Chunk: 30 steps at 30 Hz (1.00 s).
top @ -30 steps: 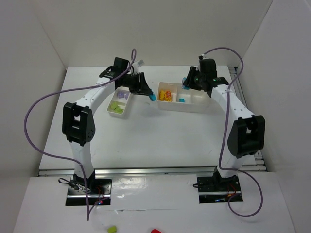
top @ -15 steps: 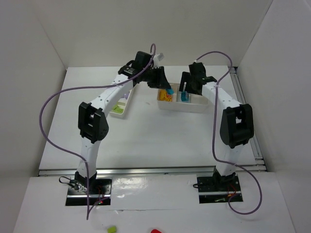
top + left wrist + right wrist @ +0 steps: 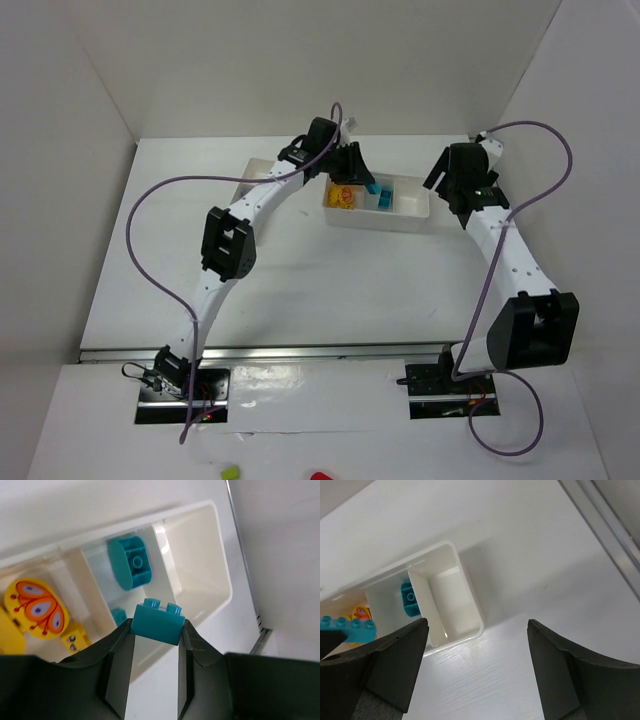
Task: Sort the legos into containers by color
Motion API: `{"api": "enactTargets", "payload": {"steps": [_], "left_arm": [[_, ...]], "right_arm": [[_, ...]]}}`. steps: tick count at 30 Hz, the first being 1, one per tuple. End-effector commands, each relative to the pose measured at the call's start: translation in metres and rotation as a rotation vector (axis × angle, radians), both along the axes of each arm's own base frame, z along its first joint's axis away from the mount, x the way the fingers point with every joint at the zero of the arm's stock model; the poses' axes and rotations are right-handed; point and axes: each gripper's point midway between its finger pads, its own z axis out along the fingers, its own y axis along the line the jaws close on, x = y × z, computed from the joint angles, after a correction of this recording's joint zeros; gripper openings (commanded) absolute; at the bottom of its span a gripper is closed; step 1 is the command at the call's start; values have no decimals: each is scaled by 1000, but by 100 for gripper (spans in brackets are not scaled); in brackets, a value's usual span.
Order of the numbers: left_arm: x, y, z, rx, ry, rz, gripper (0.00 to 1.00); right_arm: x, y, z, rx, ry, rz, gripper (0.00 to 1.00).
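Jaws of the left gripper [image 3: 156, 636] pinch a cyan brick [image 3: 159, 624] above the tray's [image 3: 221, 575] middle compartment, where other cyan pieces [image 3: 131, 562] lie. The right gripper [image 3: 476, 630] hangs spread and empty beside the tray's end.

I see a cyan brick [image 3: 156, 621], studs up, pinched in L gripper [image 3: 156, 632] above the white tray [image 3: 220, 570]. Mid compartment holds a rounded cyan piece [image 3: 131, 561] and a small cyan bit [image 3: 119, 616]. Next compartment over: yellow pc [image 3: 37, 607] w/ orange butterfly print.
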Motion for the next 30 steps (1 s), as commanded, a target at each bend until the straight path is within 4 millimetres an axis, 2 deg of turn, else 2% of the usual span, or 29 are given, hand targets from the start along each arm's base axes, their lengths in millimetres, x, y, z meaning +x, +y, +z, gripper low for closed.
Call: {"api": "enactTargets", "payload": {"steps": [1, 2, 4, 5, 6, 7, 9, 10, 12, 13, 16, 17, 19, 20, 21, 22, 23, 24, 25, 26, 27, 28, 29, 30], "left_arm": [[10, -26, 13, -115, -14, 8, 24], [11, -26, 7, -110, -6, 8, 38], [11, -30, 7, -133, -5, -5, 54], [11, -31, 7, -134, -5, -5, 60], [9, -30, 9, -133, -4, -5, 78], [10, -30, 8, -129, -11, -9, 87], [8, -28, 22, -134, -35, -15, 100], [6, -26, 39, -143, -70, -23, 100], [3, -24, 57, -151, -102, -29, 100], [-3, -22, 78, -164, -134, -44, 100], [-13, -14, 115, -179, -199, -56, 100], [-24, -8, 139, -187, -244, -75, 100], [-37, -1, 161, -191, -286, -96, 100], [-43, 4, 158, -164, -289, -108, 100], [-47, 13, 164, -157, -302, -114, 100], [-60, 21, 188, -162, -348, -121, 100], [-54, 43, 185, -111, -354, -85, 100], [-53, 57, 180, -76, -338, -58, 100], [-58, 74, 194, -64, -355, -30, 100], [-49, 98, 196, -36, -357, 22, 100], [-51, 114, 185, -5, -314, 52, 100], [-52, 127, 187, 2, -306, 72, 100], [-53, 150, 206, -1, -340, 121, 100], [-56, 161, 209, 10, -347, 132, 100]], "right_arm": [[2, -16, 26, -8, -89, -53, 87], [0, -16, 26, -9, -75, -53, 87], [-2, -20, 32, -18, -82, -56, 88], [-4, -18, 37, -12, -95, -47, 88], [-3, -18, 36, -11, -100, -47, 88], [-6, -16, 35, -5, -99, -37, 88], [-4, -16, 37, -4, -109, -37, 88], [-4, -14, 36, 1, -108, -29, 88], [-4, -13, 30, 5, -88, -22, 88], [-3, -11, 30, 18, -91, -17, 88], [-2, -9, 27, 23, -81, -10, 90], [0, -9, 33, 23, -95, -10, 92], [-2, -12, 29, 12, -69, -25, 98], [-5, -19, 28, -4, -66, -68, 100], [-6, -23, 31, -9, -70, -93, 100], [-10, -27, 28, -22, -51, -109, 100], [-12, -31, 28, -28, -47, -137, 100], [-12, -32, 28, -33, -48, -144, 100], [-16, -32, 30, -34, -48, -144, 100], [-21, -35, 32, -41, -54, -156, 100], [-22, -35, 32, -40, -62, -156, 100], [-24, -35, 24, -35, -47, -160, 100], [-26, -35, 29, -33, -61, -161, 100], [-29, -35, 30, -33, -64, -161, 100]]}}
